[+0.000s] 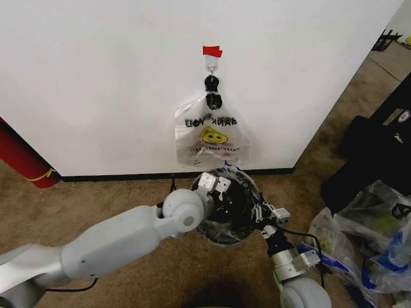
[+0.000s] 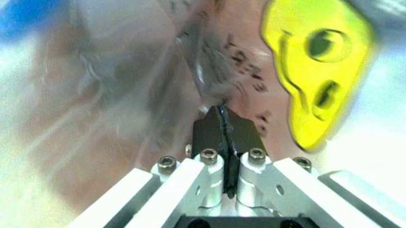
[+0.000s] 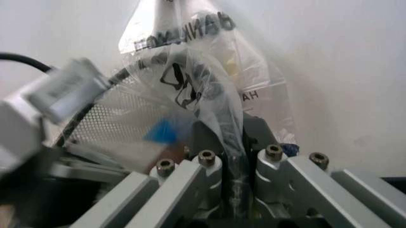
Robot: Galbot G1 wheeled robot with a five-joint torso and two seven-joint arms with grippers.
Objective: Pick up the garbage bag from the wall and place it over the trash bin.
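Note:
The trash bin [image 1: 221, 232], round black mesh, stands on the carpet at the foot of the white wall [image 1: 96, 77]. The garbage bag [image 1: 239, 178], thin clear film with blue patches, is draped over the bin's rim. My left gripper [image 1: 216, 185] is at the middle of the bin's mouth; its wrist view shows it [image 2: 222, 116] shut on the garbage bag's film [image 2: 127, 71], beside a yellow mark. My right gripper [image 1: 263, 215] is at the bin's right rim and is shut [image 3: 225, 142] on the crinkled garbage bag [image 3: 190, 80], with the bin's mesh [image 3: 108, 118] beside it.
A white smiley-face bag [image 1: 212, 138] hangs from a hook [image 1: 211, 62] under red tape [image 1: 212, 51], right above the bin. A red cylinder [image 1: 22, 157] leans at the left. Lumpy clear sacks [image 1: 372, 237] and black gear [image 1: 379, 147] crowd the right.

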